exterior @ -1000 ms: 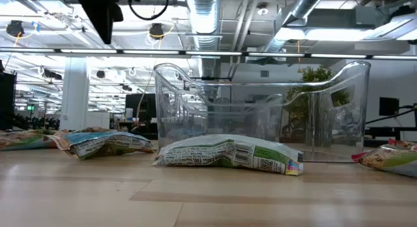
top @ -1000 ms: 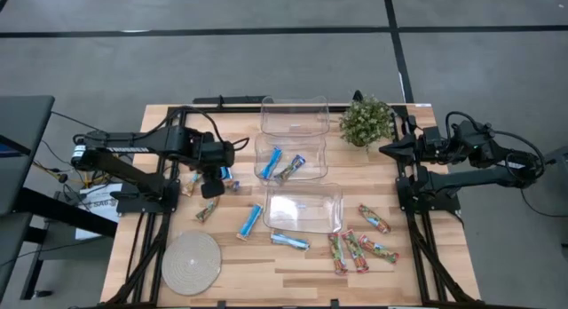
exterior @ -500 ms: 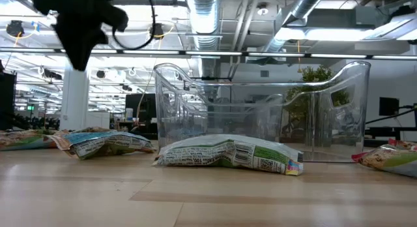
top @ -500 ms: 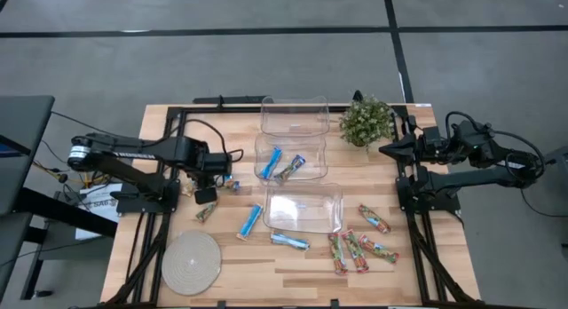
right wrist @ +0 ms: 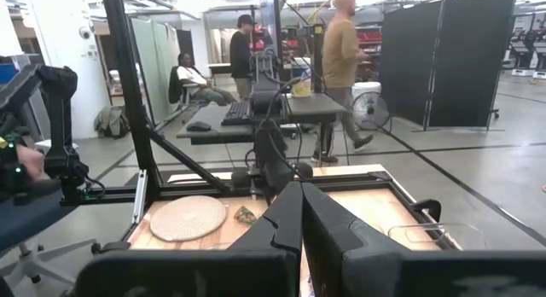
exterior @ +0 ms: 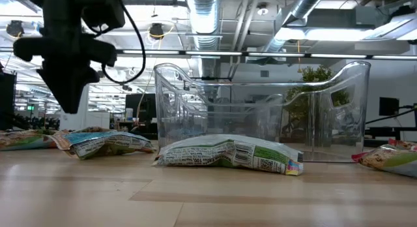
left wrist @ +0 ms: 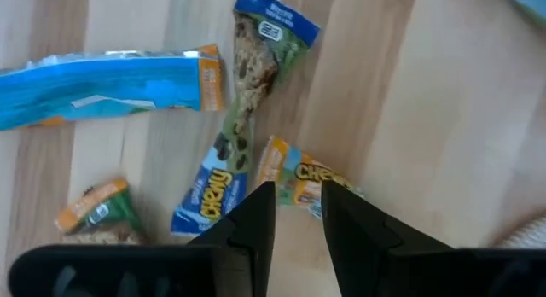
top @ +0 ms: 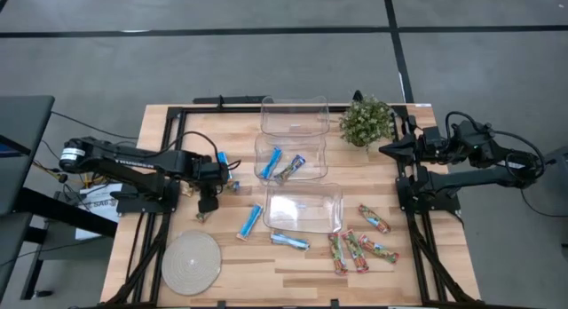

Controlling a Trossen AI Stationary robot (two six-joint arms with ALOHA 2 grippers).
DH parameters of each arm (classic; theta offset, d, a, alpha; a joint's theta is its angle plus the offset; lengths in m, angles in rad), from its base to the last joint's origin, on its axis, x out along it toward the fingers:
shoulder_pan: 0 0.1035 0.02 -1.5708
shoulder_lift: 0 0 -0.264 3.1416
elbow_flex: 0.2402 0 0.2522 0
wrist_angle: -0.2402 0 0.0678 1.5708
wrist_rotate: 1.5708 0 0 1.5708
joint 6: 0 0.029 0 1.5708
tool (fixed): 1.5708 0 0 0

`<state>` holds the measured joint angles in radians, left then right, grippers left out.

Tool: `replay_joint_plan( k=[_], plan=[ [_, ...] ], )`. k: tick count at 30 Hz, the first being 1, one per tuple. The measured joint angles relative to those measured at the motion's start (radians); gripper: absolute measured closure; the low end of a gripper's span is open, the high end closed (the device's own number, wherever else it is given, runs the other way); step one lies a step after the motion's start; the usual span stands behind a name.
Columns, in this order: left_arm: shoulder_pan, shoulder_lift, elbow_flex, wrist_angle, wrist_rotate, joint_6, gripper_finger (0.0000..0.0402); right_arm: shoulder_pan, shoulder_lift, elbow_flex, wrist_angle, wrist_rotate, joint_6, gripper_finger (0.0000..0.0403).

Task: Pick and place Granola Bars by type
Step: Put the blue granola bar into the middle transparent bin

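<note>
Left claw [left wrist: 298,213]: fingers a narrow gap apart, holding nothing, above the table [top: 293,260].
Wrist-only detail: an orange-ended granola bar [left wrist: 300,183] directly under the fingertips; tan-brown and blue bar [left wrist: 247,118] at 11 o'clock, bright blue bar [left wrist: 102,79] at 10.
Change: left claw has dropped lower.
Right claw [right wrist: 300,213]: closed, parked at the right edge.
</note>
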<state>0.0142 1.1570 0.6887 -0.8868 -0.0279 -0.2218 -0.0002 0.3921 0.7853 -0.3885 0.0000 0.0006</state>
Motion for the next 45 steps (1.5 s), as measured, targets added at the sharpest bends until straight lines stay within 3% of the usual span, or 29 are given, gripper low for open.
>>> replay_joint_plan(
  k=[11, 25, 37, 45],
  plan=[
    [0.034, 0.0, -0.025, 0.042, -0.039, 0.005, 0.0306, 0.0, 0.0, 0.0, 0.0, 0.0, 0.0, 0.0403],
    [0.038, 0.022, 0.026, 0.067, -0.063, -0.054, 0.0241, 0.0, 0.0, 0.0, 0.0, 0.0, 0.0, 0.0403],
    [0.063, 0.151, 0.028, 0.077, -0.091, 0.114, 0.024, 0.0, 0.0, 0.0, 0.0, 0.0, 0.0, 0.0403],
    [0.083, 0.172, 0.028, 0.085, -0.11, 0.188, 0.024, 0.0, 0.0, 0.0, 0.0, 0.0, 0.0, 0.0403]
  ],
)
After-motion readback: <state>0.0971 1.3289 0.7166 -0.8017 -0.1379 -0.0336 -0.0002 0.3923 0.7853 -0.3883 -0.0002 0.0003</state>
